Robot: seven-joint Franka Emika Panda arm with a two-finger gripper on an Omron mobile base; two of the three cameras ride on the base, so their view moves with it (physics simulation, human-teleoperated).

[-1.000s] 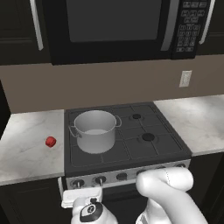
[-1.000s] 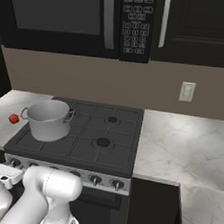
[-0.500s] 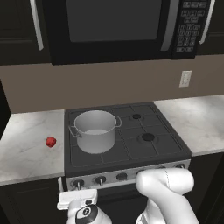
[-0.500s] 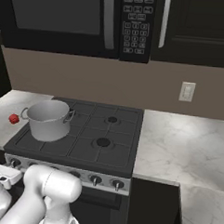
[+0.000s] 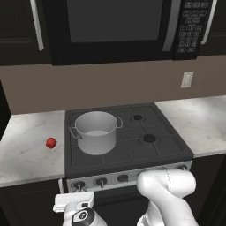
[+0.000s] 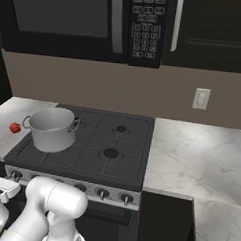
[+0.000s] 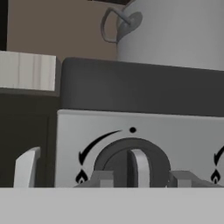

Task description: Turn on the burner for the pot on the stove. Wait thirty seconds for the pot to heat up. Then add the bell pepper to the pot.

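The jaws point(image 7: 139, 178) are narrowed either side of the leftmost knob point(image 7: 132, 162), whose rib stands upright between them; the pot point(image 5: 96, 131) sits directly beyond, on the stove's point(image 5: 132, 152) left burner.

kitchen | gas stove point(image 5: 132, 150) | microwave point(image 5: 114, 26) above | marble counter point(image 5: 26, 150)
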